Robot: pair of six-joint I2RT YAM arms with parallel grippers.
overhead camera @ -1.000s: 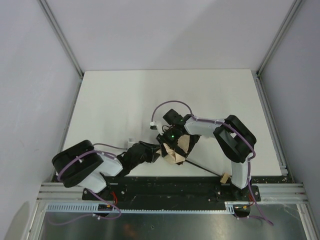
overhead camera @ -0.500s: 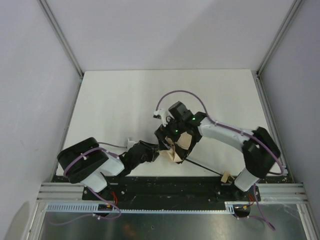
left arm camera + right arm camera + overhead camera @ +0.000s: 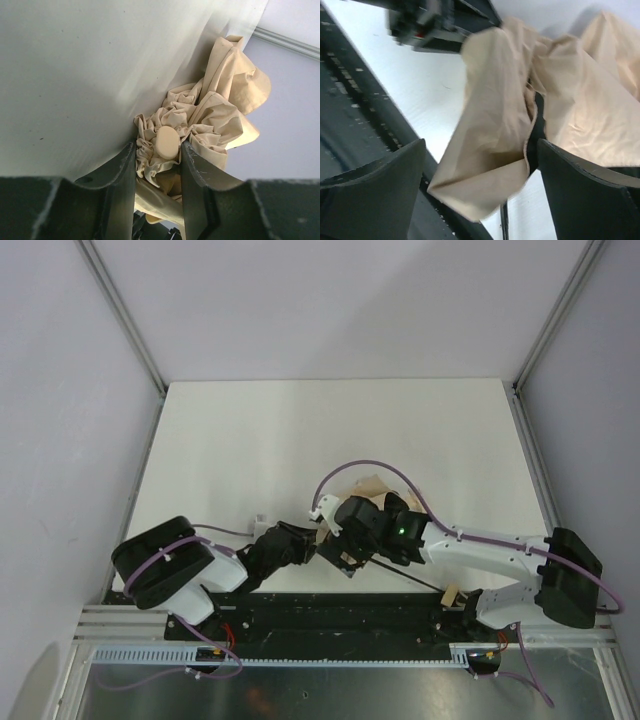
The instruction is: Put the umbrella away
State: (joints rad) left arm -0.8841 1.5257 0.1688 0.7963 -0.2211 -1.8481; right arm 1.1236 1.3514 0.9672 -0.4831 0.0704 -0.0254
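The umbrella (image 3: 372,486) lies crumpled near the table's front edge, its beige fabric bunched between both grippers. Its thin dark shaft (image 3: 410,578) runs right to the small tan handle (image 3: 450,595). My left gripper (image 3: 160,160) is shut on the gathered fabric at the umbrella's top, with the rounded tan tip cap (image 3: 167,141) showing between the fingers. My right gripper (image 3: 480,165) stands wide open around a hanging fold of fabric (image 3: 495,125) without pinching it. From above, the right gripper (image 3: 340,543) sits just right of the left gripper (image 3: 316,544).
The white table (image 3: 250,440) stretches away behind the arms, with frame posts and grey walls around it. A black rail (image 3: 330,615) runs along the near edge, right under the umbrella. A small white part (image 3: 262,522) sits by the left arm.
My right gripper has opened and let go of the fabric. The right arm has lifted the gripper and swung its elbow out to the right. The left gripper keeps its hold.
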